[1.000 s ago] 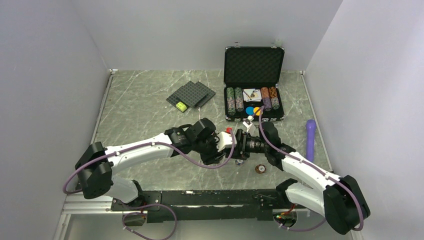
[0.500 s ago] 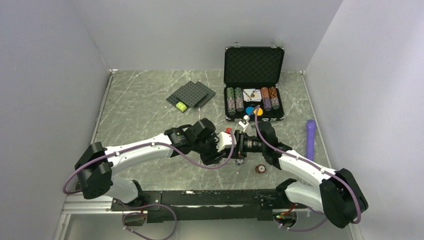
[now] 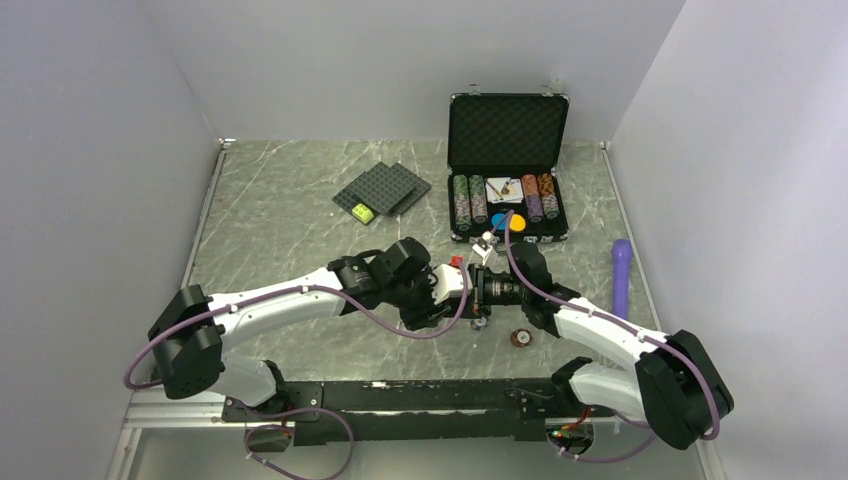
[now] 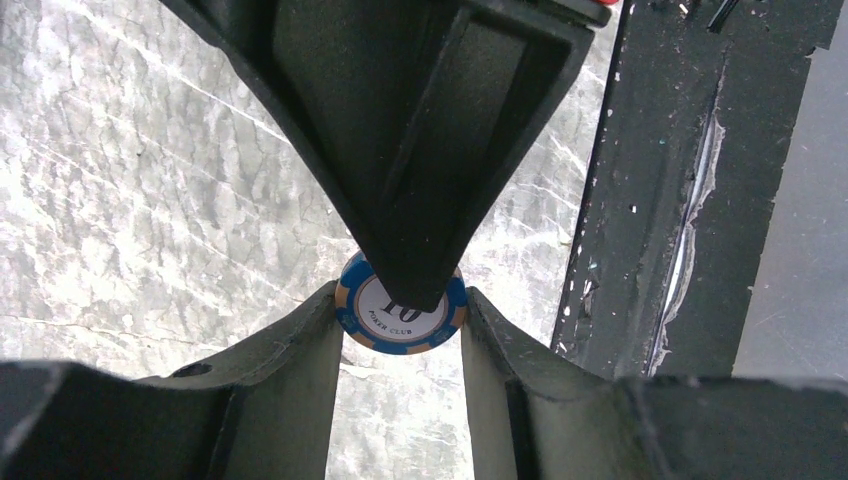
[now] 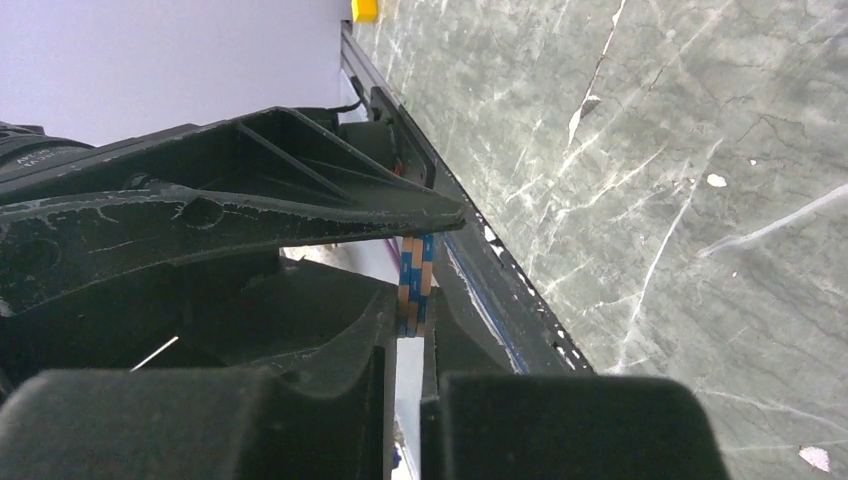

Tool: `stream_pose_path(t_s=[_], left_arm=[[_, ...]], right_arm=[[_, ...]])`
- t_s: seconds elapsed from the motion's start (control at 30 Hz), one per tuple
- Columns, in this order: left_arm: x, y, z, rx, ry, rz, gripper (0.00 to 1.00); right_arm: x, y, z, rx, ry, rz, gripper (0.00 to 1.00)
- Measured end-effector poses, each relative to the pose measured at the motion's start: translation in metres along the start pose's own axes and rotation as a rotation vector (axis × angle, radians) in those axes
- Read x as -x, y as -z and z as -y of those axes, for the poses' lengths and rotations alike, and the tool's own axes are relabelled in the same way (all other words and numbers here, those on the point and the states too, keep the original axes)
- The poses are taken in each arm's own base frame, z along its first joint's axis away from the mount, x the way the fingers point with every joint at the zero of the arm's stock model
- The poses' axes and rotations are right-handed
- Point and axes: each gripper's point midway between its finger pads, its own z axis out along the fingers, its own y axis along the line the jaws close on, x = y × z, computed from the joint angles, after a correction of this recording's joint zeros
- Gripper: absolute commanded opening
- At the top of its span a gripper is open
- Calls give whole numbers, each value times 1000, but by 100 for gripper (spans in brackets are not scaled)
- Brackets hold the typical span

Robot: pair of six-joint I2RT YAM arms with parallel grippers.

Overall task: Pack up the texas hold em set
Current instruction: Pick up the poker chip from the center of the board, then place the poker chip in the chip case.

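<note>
We are seeing a poker chip (image 4: 400, 325) showing blue and orange rim blocks around a white centre with dark lettering. The tabletop (image 3: 280, 230) is showing grey-green marbling with pale veins. The briefcase (image 3: 508, 130) is showing black foam inside silver edging. Its chip stacks (image 3: 462, 203) are looking green, grey, brown and purple, though we are judging those from afar.

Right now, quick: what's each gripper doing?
Left gripper: closed on the poker chip, gripping its rim.
Right gripper: closed on the same chip, pinching its faces. It looks like a handover.
</note>
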Motion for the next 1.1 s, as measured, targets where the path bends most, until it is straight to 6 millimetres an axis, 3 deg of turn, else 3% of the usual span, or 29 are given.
stream_pose_path(t_s=[0.03,0.13,0.17,0.2,0.27,0.4,0.5,0.67,0.83,1.1], left_arm=[[0,0,-1,3,-1,0,10],[0,1,-3,22,-4,-3,58],[0,1,-5,31,-5,-4,68],[0,1,-7,40,-9,-2,91],[3,5,-10,66,-14,7,98],[13,21,-18,120,-13,52,99],[22,36,-28,157,-2,100,99],[27,66,-62,256,83,169,99],[26,86,-85,323,161,207,99],[33,98,-87,339,177,251,100]], right_arm=[[0,0,0,-2,-6,0,0],[2,-1,2,-10,-7,9,0],[3,-1,2,-15,-4,14,0],[4,-1,1,-19,5,19,0],[9,0,1,-36,40,41,0],[35,8,-3,-108,153,124,0],[76,22,-8,-213,295,237,0],[151,54,-12,-421,573,415,0],[193,67,21,-644,812,398,0],[232,60,80,-871,1147,138,0]])
